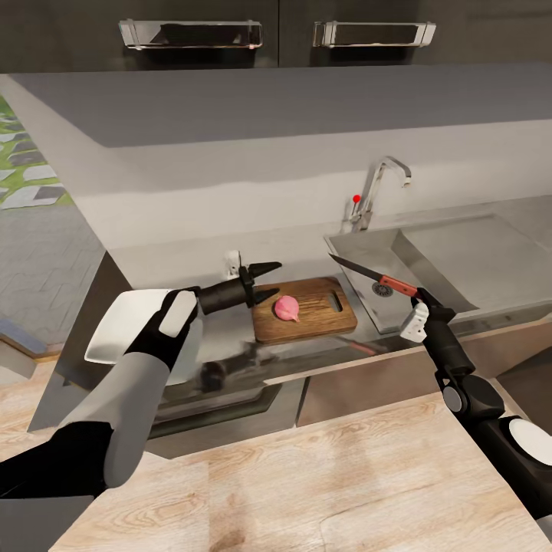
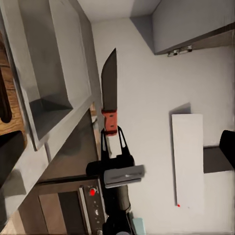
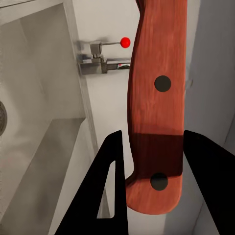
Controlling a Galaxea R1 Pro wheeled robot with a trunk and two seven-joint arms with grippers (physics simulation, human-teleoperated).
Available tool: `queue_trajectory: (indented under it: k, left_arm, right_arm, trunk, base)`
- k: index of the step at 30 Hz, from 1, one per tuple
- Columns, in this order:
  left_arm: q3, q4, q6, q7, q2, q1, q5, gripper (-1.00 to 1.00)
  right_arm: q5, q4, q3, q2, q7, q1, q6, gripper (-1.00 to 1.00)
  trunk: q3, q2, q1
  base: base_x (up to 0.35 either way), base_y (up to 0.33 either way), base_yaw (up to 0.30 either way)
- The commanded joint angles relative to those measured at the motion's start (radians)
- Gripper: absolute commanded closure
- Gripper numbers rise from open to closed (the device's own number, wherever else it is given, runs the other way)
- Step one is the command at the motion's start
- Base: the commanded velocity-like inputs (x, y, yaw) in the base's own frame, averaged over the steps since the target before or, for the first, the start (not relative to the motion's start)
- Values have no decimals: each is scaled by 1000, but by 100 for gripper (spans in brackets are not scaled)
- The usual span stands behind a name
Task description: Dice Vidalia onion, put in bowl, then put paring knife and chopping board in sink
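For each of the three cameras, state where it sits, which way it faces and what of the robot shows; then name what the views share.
Head view: high on the robot, facing forward and down at the countertop, chopping board, Vidalia onion and sink; both arms show.
Left wrist view: on the left arm, facing the right gripper holding the paring knife.
Right wrist view: on the right arm, along its fingers clamping the knife handle, the tap beyond.
Shared: the knife in all three.
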Motion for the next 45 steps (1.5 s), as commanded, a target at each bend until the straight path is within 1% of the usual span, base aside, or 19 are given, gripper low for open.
queue_trajectory:
  k: [1,4,7,13,22,30,36,45]
  left_arm:
    - [3,1,3,-5,-3,-1,-5,-100]
    - [0,3,2,-4,-9,-1,-6,-100]
    - [-16,12,-1,-4,-23,-1,-6,-100]
    - [-22,23,-3,-4,-26,-1,-6,-100]
    - [-24,35,-4,-3,-27,-1,-8,-100]
    - [-23,93,-7,-2,-24,-1,-9,-100]
    - [-21,98,-8,-1,-17,-1,-10,-100]
    - [-20,98,-9,8,-16,-2,-11,-100]
  right_arm:
    - [11,0,4,-1,-5,-1,10,100]
    - [11,0,4,-1,-5,-1,10,100]
    - [11,1,4,-1,-5,-1,10,100]
    - [11,9,4,-1,-5,-1,10,100]
    - [11,22,4,-1,-6,-1,10,100]
    - [11,26,4,-1,-6,-1,10,100]
    - [11,27,3,-1,-7,-1,10,100]
    - [11,27,3,-1,-7,-1,10,100]
  trunk:
    - [-2,-2,1]
    - [-2,-2,1]
    - [-2,-2,1]
    - [-2,-2,1]
    - [-2,-2,1]
    - [-2,-2,1]
    - [-2,-2,1]
    - [-2,-2,1]
  base:
    - [0,0,0]
    - [0,0,0]
    - [0,0,0]
    - [0,0,0]
    - [0,0,0]
    - [0,0,0]
    - [0,0,0]
    - [0,0,0]
